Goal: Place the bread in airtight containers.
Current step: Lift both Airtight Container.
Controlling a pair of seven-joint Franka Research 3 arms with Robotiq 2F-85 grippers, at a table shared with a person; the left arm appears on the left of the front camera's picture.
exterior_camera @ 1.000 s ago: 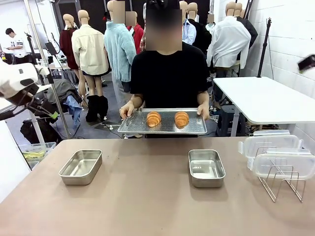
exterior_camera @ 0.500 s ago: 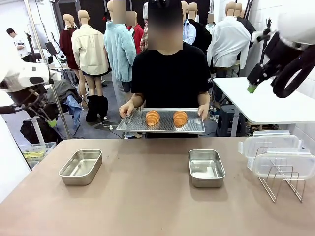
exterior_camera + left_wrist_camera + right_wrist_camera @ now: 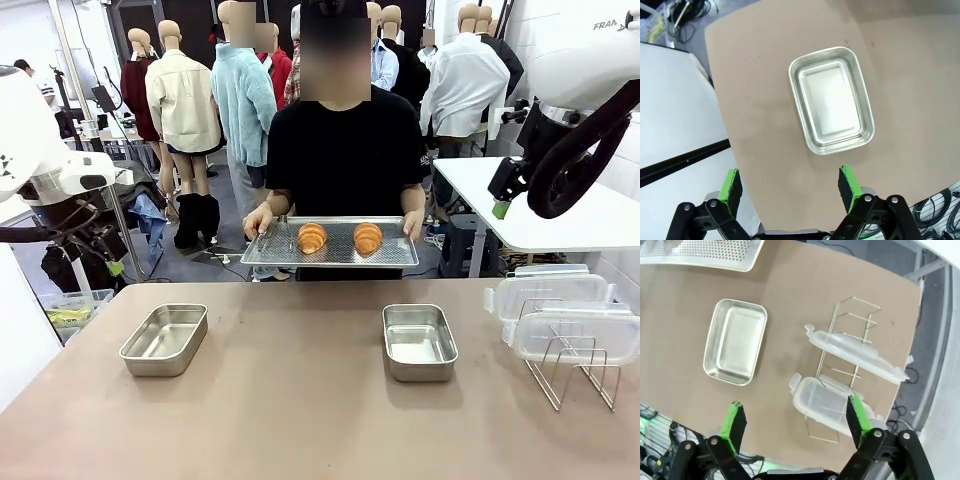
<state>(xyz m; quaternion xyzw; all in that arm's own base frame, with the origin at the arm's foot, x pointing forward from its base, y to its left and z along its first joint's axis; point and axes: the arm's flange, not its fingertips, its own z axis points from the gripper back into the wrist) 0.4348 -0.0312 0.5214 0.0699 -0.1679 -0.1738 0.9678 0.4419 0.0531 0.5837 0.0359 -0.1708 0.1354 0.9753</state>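
Right arm is swung in. Left claw (image 3: pixel 790 183), over left tin (image 3: pixel 831 100), and right claw (image 3: pixel 797 419), up between right tin (image 3: pixel 735 341) and lids, are held wide open, empty. Croissants (image 3: pixel 312 238) are kept on the person's tray (image 3: pixel 268 253) beyond: none packed.

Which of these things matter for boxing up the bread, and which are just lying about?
For the job: left croissant, right croissant, left tin, right tin, clear lids.

Lying about: perforated tray that the person holds under the croissants, wire rack propping the lids, white side table.
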